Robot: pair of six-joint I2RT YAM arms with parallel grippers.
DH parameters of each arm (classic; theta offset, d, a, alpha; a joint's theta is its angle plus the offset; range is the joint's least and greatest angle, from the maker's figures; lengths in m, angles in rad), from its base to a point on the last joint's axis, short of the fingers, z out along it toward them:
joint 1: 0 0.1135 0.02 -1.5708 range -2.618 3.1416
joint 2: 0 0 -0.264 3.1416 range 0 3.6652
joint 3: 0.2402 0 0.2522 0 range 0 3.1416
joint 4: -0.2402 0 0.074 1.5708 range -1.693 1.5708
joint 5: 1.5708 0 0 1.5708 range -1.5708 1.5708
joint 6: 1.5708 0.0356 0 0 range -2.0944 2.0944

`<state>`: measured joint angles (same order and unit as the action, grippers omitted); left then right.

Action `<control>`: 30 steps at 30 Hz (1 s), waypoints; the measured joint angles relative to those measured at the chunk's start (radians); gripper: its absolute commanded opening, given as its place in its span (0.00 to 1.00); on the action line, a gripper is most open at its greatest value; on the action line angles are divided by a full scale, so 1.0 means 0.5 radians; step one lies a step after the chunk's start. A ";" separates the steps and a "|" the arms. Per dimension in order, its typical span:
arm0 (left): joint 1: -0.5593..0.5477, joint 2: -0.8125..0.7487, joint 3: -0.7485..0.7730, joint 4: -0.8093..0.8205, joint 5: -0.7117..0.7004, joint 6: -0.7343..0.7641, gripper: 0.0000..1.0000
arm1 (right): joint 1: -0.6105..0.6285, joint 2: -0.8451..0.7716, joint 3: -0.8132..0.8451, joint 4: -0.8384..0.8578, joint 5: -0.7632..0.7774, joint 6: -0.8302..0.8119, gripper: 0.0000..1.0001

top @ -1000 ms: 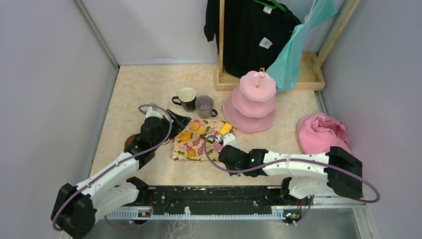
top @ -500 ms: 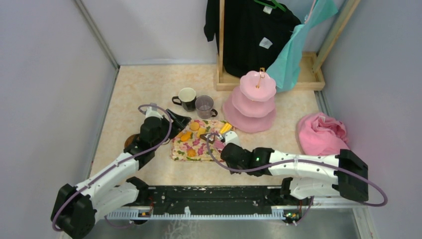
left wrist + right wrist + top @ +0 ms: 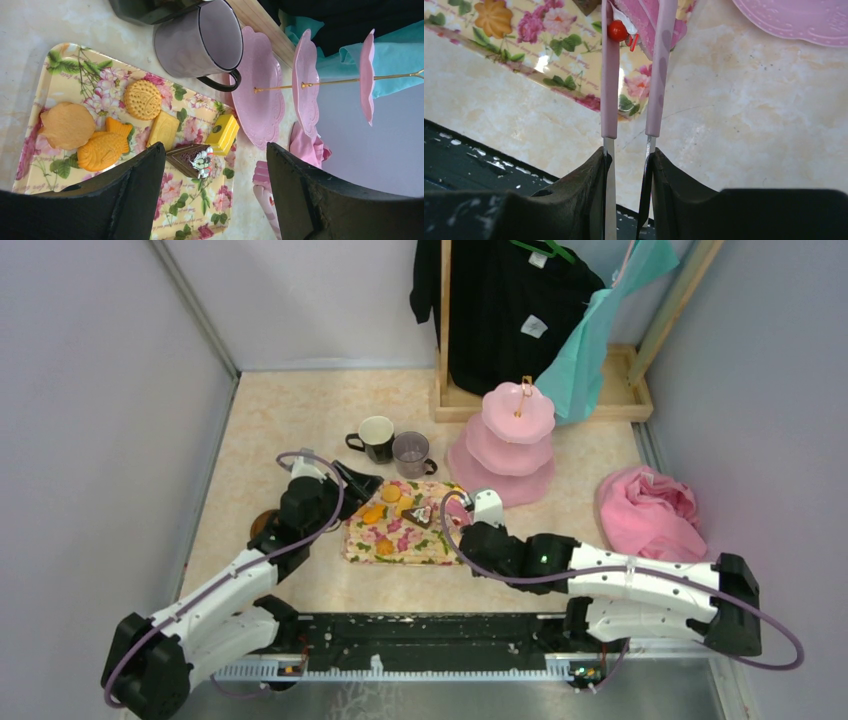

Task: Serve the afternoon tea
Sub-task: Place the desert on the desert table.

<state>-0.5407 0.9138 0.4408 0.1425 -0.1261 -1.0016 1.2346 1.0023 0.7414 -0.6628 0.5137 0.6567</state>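
Note:
The flower-patterned tray (image 3: pixel 400 546) holds orange, yellow and brown snacks: a fish-shaped one (image 3: pixel 102 150), a round biscuit (image 3: pixel 142 99), a yellow block (image 3: pixel 222 134) and a chocolate slice (image 3: pixel 186 159). My left gripper (image 3: pixel 215 150) hangs open over the tray's left side, holding nothing. My right gripper (image 3: pixel 629 155) is shut on pink-handled tongs (image 3: pixel 610 75). The tongs pinch a pink cake slice with a red cherry (image 3: pixel 644 20) over the tray's right end. The pink three-tier stand (image 3: pixel 505 440) is behind it. The black mug (image 3: pixel 376 438) and smoky mug (image 3: pixel 410 453) stand behind the tray. A brown coaster (image 3: pixel 262 523) lies partly under the left arm.
A wooden clothes rack base (image 3: pixel 610 405) with a black shirt (image 3: pixel 510 310) and teal cloth stands at the back. A heap of pink cloth (image 3: pixel 645 510) lies at the right. Grey walls close in on both sides.
My right arm has lifted the tongs and pink cake slice over the tray's right end. The left arm has not moved.

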 measured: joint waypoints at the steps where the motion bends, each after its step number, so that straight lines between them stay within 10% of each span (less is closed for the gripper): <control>1: 0.000 -0.002 -0.002 -0.001 0.001 0.000 0.79 | 0.000 -0.008 0.001 -0.014 0.025 0.019 0.00; 30: 0.000 0.001 -0.004 0.092 0.131 0.039 0.79 | -1.015 0.139 -0.187 0.373 -0.107 -0.073 0.00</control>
<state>-0.5407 0.9142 0.4389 0.1886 -0.0605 -0.9821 0.7273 1.0718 0.6479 -0.4763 0.4603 0.6201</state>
